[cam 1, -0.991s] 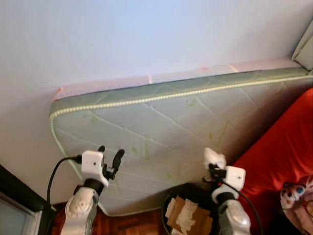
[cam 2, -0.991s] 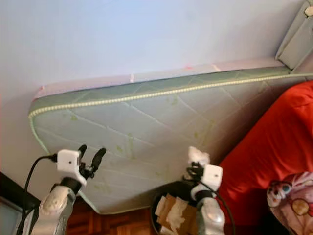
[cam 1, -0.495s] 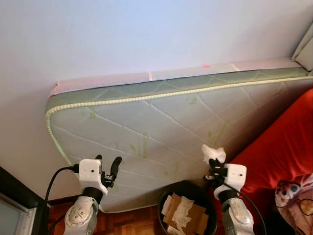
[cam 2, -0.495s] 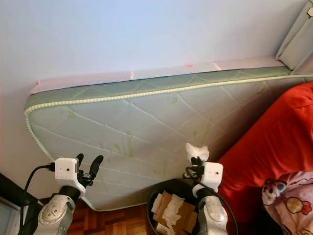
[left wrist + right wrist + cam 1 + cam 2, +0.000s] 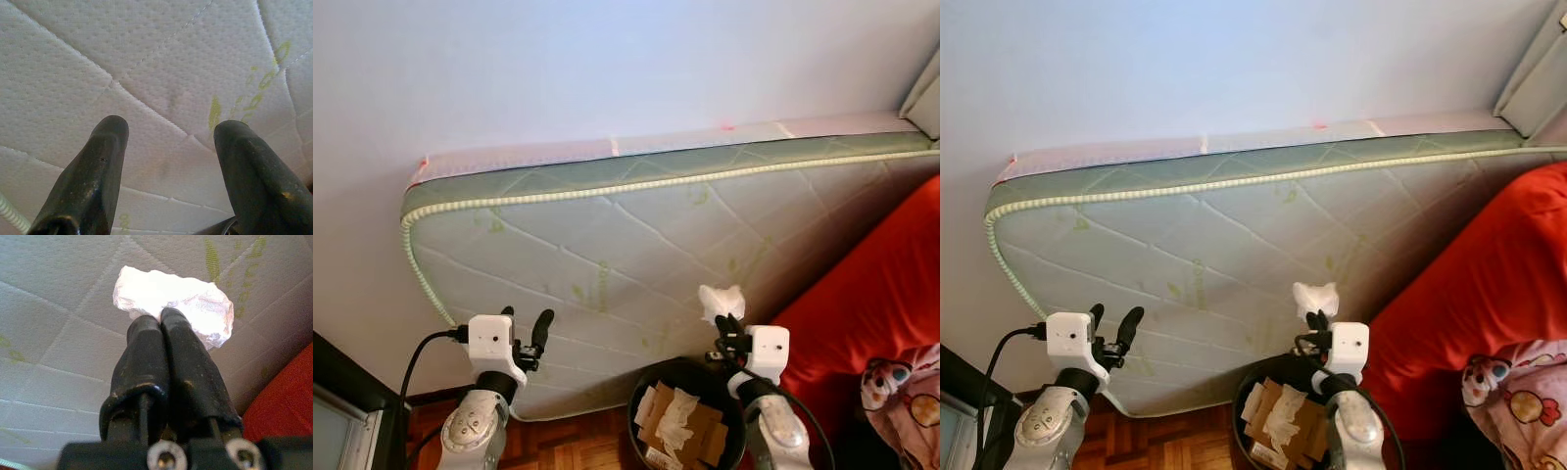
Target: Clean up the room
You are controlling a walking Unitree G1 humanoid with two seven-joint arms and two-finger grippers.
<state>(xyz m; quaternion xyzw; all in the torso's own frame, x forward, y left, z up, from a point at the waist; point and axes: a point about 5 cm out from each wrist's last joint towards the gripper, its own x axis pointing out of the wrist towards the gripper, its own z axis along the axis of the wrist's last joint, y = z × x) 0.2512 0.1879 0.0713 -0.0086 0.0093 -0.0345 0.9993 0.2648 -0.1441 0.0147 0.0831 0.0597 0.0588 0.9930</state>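
My right claw (image 5: 722, 321) is clamped on one crumpled white tissue (image 5: 721, 301), held up in front of the leaning mattress (image 5: 636, 255) and just above the far rim of the one black bin (image 5: 642, 409), so I judge the drop is the step left for this piece. The bin already holds several scraps of paper and cardboard (image 5: 680, 423), too jumbled to count. My left claw (image 5: 526, 325) is raised to the left with fingers apart and empty.

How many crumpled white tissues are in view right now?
2, maybe more hidden: one tissue pinched in the right end effector, and one lying on cardboard in the black bin below it.
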